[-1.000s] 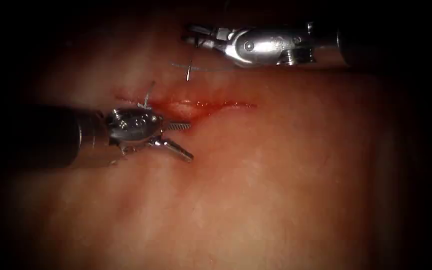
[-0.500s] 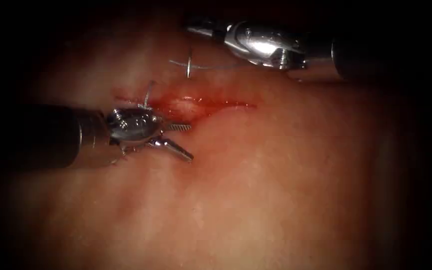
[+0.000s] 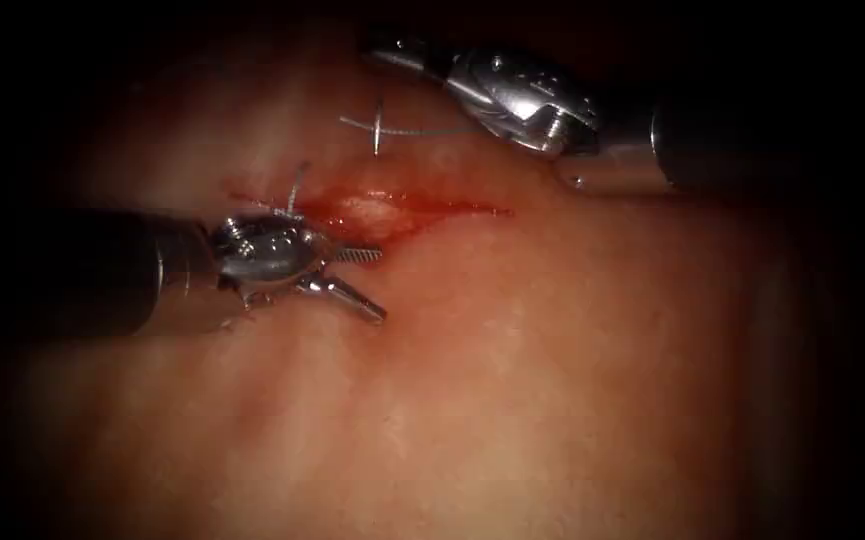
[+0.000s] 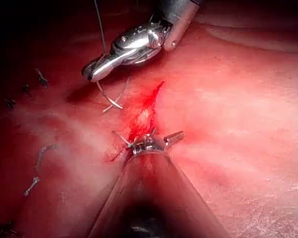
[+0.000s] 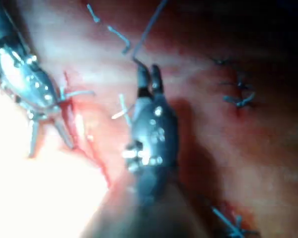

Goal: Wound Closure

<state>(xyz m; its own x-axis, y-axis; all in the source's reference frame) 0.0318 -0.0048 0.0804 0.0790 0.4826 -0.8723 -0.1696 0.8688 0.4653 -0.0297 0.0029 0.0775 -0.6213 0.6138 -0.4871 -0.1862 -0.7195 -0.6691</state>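
The left tool [image 3: 357, 278] rests on the tissue [image 3: 572, 380] at the near edge of the cut [image 3: 402, 208], its jaws spread and holding nothing. The right tool [image 3: 392, 52] hangs over the far side of the cut, jaws pressed together on the needle [image 5: 149, 27]. The needle [image 3: 378, 125] points down from the right tool's jaws, not in the tissue, crossed by thread. Red fluid [image 4: 146, 106] lines the cut. Cut ends of thread [image 4: 37, 168] lie well to the side.

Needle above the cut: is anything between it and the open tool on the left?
Nothing visible blocks it. The left tool, jaws open and empty, sits just below the cut; the needle is on the far side of the cut, above the tissue, held by the right tool.
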